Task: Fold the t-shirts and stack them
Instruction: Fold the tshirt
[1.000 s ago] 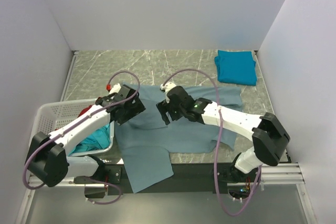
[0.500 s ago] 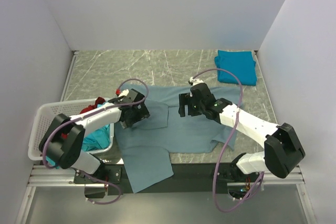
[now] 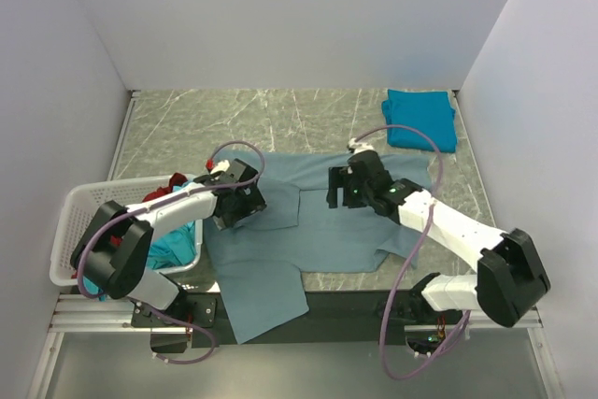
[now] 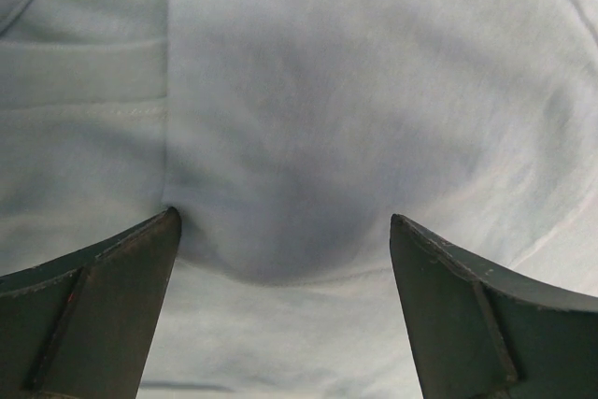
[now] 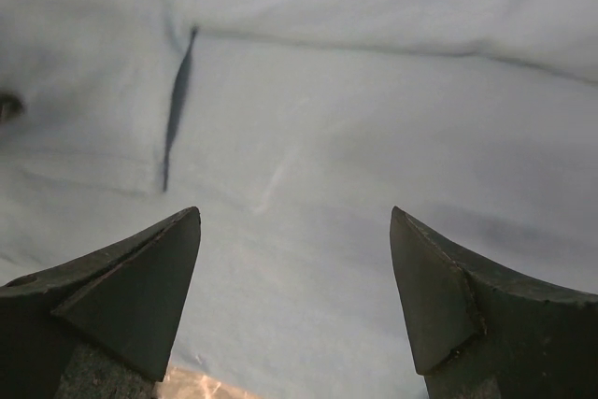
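The large grey-blue t-shirt [image 3: 322,231] lies spread on the table, its lower part hanging over the near edge. It fills the left wrist view [image 4: 308,91] and the right wrist view [image 5: 355,137]. My left gripper [image 3: 245,205] is open just above the shirt's left part, next to a folded-in flap [image 3: 277,207]. My right gripper [image 3: 342,192] is open above the shirt's middle. A teal-blue t-shirt [image 3: 420,119] lies folded at the far right. A red shirt [image 3: 168,188] and a turquoise shirt [image 3: 173,249] sit in the basket.
A white lattice laundry basket [image 3: 93,207] stands at the left near edge, beside the left arm. White walls close the table on three sides. A strip of marble table [image 5: 201,388] shows at the bottom of the right wrist view.
Over the last second both grippers came apart: the left drew back left and lower over the shirt, the right moved right. A flap of the shirt now lies folded in at the left.
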Available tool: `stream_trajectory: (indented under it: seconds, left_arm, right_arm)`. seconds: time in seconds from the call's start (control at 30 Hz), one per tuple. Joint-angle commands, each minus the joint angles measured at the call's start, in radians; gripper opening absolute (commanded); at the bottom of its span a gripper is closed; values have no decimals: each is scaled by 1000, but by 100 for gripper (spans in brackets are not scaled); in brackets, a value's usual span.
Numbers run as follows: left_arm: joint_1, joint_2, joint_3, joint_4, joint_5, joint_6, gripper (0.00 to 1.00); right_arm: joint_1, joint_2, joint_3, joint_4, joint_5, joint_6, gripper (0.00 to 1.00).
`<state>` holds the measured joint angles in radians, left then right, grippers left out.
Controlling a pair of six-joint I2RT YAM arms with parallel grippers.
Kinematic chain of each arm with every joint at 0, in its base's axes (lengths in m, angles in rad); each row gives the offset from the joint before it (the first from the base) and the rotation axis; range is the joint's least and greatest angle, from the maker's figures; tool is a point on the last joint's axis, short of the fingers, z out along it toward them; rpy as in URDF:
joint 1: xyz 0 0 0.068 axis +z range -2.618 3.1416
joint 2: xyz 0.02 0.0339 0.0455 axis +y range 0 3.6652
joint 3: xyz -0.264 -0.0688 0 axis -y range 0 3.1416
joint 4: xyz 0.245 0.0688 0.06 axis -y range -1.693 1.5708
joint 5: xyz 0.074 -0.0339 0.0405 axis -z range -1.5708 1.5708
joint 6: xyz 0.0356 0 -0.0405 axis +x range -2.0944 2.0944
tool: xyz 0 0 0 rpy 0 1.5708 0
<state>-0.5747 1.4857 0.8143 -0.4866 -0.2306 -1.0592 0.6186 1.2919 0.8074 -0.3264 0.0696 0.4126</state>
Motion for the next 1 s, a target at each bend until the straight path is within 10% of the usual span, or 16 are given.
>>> stream_trajectory:
  seconds: [0.0, 0.47, 0.7, 0.97]
  left_arm:
    - [-5, -73, 22, -101, -33, 10, 99]
    - [32, 77, 302, 109, -24, 159, 99]
    - [156, 321, 384, 189, 114, 169, 100]
    - [239, 441, 388, 178, 109, 180, 99]
  right_arm:
    - [-80, -95, -7, -11, 58, 18, 88]
    - [-535, 102, 168, -43, -51, 15, 93]
    - [-602, 429, 351, -100, -94, -32, 93]
    - [-678, 446, 245, -129, -41, -11, 93]
